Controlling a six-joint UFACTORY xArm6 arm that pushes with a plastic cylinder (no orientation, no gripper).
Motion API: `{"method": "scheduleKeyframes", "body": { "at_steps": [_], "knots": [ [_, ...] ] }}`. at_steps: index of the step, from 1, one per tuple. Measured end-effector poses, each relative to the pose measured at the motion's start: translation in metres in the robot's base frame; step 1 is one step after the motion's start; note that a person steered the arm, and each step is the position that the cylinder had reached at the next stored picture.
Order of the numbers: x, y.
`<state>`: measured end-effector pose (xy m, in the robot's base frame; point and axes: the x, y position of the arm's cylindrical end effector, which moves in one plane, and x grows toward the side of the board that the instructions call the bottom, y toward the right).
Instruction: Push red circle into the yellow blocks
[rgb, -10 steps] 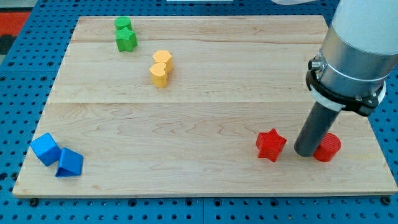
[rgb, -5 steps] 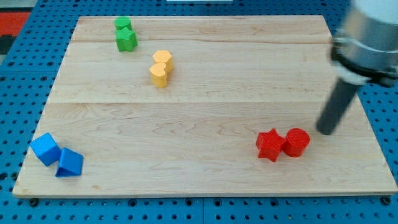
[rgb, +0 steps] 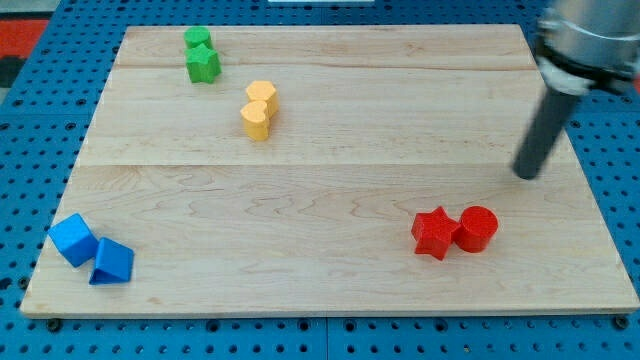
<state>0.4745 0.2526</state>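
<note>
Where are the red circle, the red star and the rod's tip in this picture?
red circle (rgb: 478, 227), camera view, on its flat top face.
red star (rgb: 435, 232), camera view, centre of its top.
my tip (rgb: 525, 175), camera view, very end of the rod, up and right of the red circle, apart.

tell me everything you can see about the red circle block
The red circle is a short, squat cylinder, uniformly bright red with a matte look, standing on its flat end on the wooden board near the view's bottom right. Its left side touches the red star. My tip is apart from it, up and to the right.
</note>
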Motion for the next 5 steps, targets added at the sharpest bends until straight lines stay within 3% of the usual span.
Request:
{"method": "scheduleKeyframes", "body": {
  "at_steps": [1, 2, 3, 5],
  "knots": [
    [0.079, 0.015],
    [0.1, -0.045],
    [0.028, -0.113],
    [-0.007, -0.206]
  ]
}}
